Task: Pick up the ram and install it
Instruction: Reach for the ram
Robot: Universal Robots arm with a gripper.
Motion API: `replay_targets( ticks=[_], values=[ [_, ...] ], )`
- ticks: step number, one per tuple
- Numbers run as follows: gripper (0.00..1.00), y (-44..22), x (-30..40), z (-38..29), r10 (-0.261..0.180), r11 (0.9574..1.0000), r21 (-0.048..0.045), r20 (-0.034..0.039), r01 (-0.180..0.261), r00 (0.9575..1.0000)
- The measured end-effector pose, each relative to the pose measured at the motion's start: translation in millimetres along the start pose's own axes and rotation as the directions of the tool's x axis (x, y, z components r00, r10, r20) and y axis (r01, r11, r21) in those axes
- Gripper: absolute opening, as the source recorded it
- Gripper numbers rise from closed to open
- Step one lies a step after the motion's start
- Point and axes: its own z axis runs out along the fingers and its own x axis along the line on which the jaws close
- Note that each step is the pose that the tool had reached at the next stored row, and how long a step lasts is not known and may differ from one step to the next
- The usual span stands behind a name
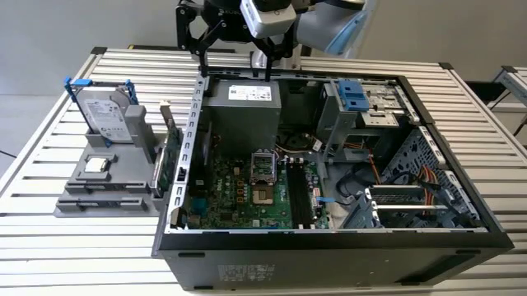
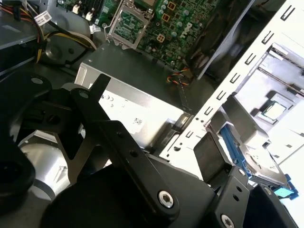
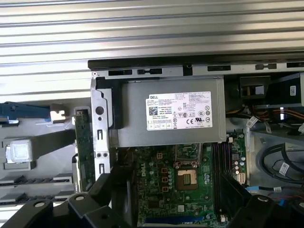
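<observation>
The ram (image 1: 161, 126) is a slim green stick standing on end in the grey holder (image 1: 107, 200) at the exterior view's left, beside the case wall. My gripper (image 1: 236, 69) hangs open over the back wall of the open computer case (image 1: 329, 237), above the power supply (image 1: 243, 105), well apart from the ram. Nothing is between its fingers. In both wrist views the gripper (image 3: 175, 192) (image 2: 154, 121) spreads over the power supply (image 3: 171, 118) and the motherboard. Black memory slots (image 1: 300, 194) (image 3: 221, 159) lie beside the processor socket (image 1: 261, 166).
The case lies on its side on a slatted white table (image 1: 74, 246). A drive cage with a blue tab (image 1: 350, 95) and loose cables (image 1: 387, 172) fill the case's right part in the exterior view. The holder also carries a small silver chip (image 1: 97, 164) (image 3: 19, 151).
</observation>
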Motion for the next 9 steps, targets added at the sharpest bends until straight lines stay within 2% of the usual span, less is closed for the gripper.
replay_targets(
  ticks=[7,8,9],
  values=[
    [1.00,0.0,0.5,0.0,0.000,1.0000,0.0000,0.0000,0.000,1.0000],
    [0.00,0.0,0.5,0.0,0.000,1.0000,0.0000,0.0000,0.000,1.0000],
    [0.00,0.0,0.5,0.0,0.000,1.0000,0.0000,0.0000,0.000,1.0000]
  ],
)
